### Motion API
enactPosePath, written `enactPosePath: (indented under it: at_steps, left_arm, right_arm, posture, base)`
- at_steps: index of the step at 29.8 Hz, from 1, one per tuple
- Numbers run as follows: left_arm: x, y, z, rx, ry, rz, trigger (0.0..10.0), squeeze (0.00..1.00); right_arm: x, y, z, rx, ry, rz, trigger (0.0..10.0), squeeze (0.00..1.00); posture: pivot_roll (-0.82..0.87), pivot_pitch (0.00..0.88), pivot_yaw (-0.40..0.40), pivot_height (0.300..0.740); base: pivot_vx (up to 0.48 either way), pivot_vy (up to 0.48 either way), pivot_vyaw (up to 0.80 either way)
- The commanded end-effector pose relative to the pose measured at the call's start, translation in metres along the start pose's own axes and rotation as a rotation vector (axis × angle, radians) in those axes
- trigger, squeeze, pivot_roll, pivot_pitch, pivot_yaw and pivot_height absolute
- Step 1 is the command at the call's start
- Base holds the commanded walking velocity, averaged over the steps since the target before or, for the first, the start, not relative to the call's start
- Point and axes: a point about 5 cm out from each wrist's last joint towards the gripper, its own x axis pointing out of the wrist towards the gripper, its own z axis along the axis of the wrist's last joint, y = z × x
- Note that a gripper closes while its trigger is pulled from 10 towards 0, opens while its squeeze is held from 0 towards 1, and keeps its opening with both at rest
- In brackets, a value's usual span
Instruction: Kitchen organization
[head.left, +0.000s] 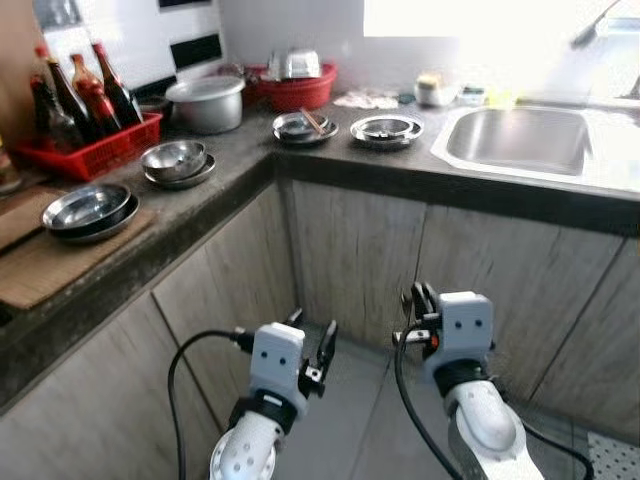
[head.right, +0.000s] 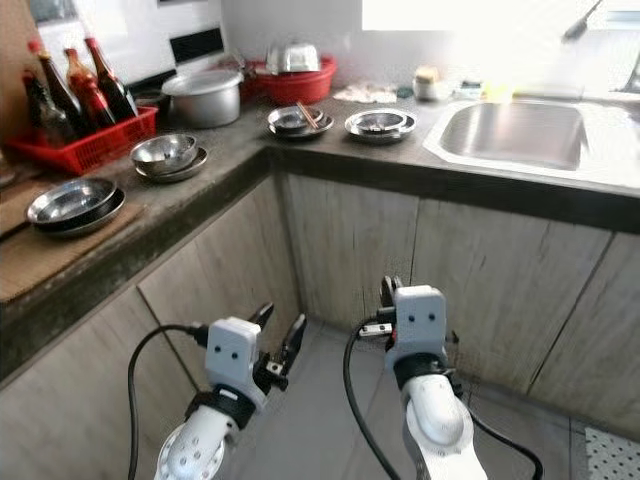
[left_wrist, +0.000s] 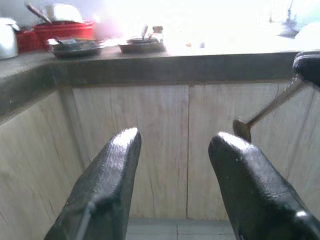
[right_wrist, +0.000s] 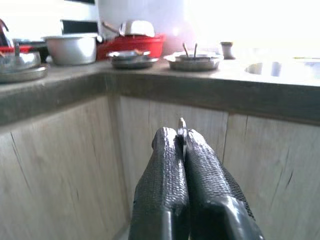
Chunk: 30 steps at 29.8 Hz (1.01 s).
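Spoon (left_wrist: 260, 116) is held low before the corner cabinets (head.left: 350, 250), below the counter (head.left: 200, 190), pinched between the closed fingers (right_wrist: 170, 170) of the right gripper (head.left: 418, 305); its thin metal edge is seen between the pads. The left gripper (head.left: 312, 345) is held beside it, fingers spread wide, grasping nothing. Steel bowls (head.left: 90, 210) and plates (head.left: 387, 128) are set on the counter, near the sink (head.left: 520, 140).

L-shaped dark stone counter (head.left: 215, 205), pale wood cabinets (head.left: 355, 265) — grey floor (head.left: 345, 420), white wall (head.left: 300, 25), glaring window light
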Motion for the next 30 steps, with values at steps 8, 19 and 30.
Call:
enactPosePath:
  at_steps: [8,19,30]
  left_arm:
    - [0.001,-0.002,-0.0001,0.023,0.006,-0.016,10.0,0.0]
    - [0.0011,-0.0021,0.0001,0.019,0.008,-0.018,10.0,0.0]
    - [0.0026,0.0025,-0.0005,-0.013,0.021,0.017,10.0,0.0]
  right_arm:
    - [0.002,0.0026,0.0052,0.0,-0.023,0.011,10.0,0.0]
    - [0.0027,0.0036,0.0055,-0.001,-0.025,0.01,10.0,0.0]
    - [0.0059,0.004,0.0092,-0.004,-0.043,0.015,10.0,0.0]
  posture:
    - [0.02,0.007,0.029,0.74]
    - [0.03,0.008,0.03,0.74]
    - [0.03,0.008,0.029,0.74]
  base:
    - [0.18,-0.237,-0.77]
    - [0.297,-0.373,-0.76]
    - [0.066,-0.056,-0.54]
